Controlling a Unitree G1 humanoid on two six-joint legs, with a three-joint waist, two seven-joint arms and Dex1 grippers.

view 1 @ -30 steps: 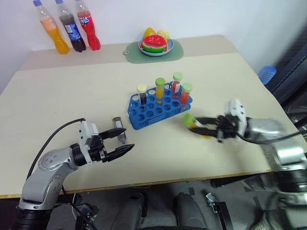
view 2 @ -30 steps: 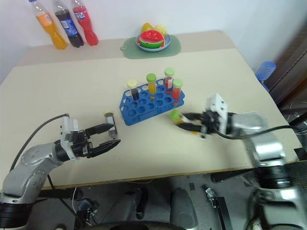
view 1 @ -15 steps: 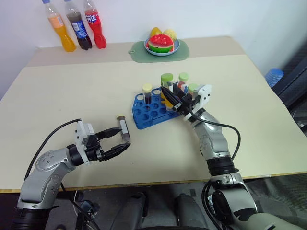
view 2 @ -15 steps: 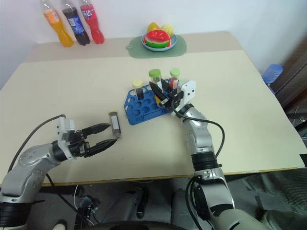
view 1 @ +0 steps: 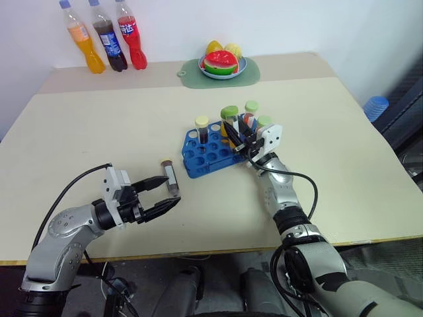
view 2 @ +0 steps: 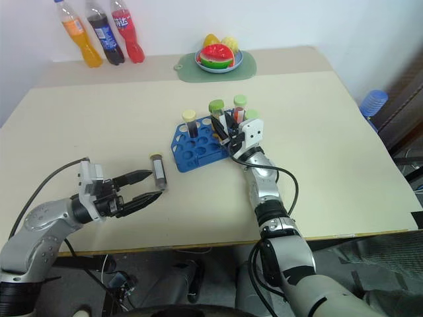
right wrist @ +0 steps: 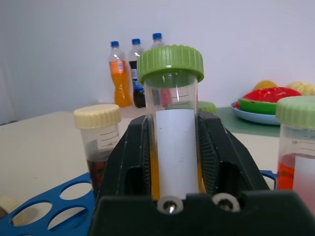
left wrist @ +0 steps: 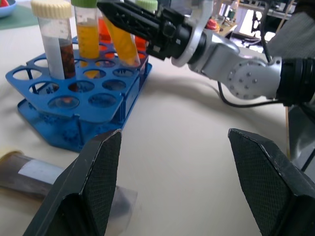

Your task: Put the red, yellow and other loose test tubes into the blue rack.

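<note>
Since a second earlier, the right gripper (view 1: 238, 135) had carried the yellow tube (right wrist: 175, 132) from the table's right side to the blue rack (view 1: 210, 154) mid-table, fingers closed around it over the rack. Left gripper (view 1: 166, 194), near the front edge, gaped wide and empty beside the dark loose tube (view 1: 170, 178) lying on the table (view 1: 99, 132).

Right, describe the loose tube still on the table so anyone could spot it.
Start at the blue rack mid-table, then look toward the left gripper. The dark-filled tube lies flat beside its fingers, the one tube not standing upright.
</note>
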